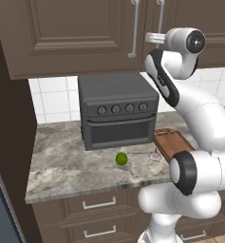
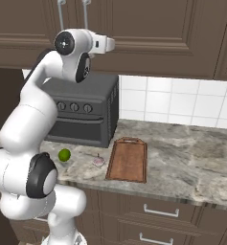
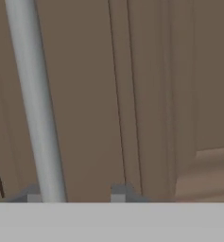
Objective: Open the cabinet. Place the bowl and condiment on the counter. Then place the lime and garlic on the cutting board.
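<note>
The cabinet [image 1: 76,33] hangs shut above the bench [image 2: 182,153], and the arm is raised to its doors with the tool [image 3: 75,196] close against the wood. In the hand view the silver handle [image 3: 35,104] runs down toward the left fingertip [image 3: 34,197]; the right fingertip sits beside it over bare door panel, so the bar seems at the edge of the gap rather than centred, and I cannot tell whether the tool has closed on it or stands partly open. I'd judge the door stiff and hinged, swinging on an arc, the smooth round bar liable to slip; a hold across the bar, squarely, looks best. Two long handles show side by side at the meeting of the doors. Below, one lime [image 1: 121,159] lies on the bench in front of a dark toaster oven [image 1: 116,111], light and likely to roll. One garlic [image 2: 99,161] bulb rests just beside one cutting board [image 2: 129,160], papery and easily crushed. Bowl and condiment are presumably behind the doors.
</note>
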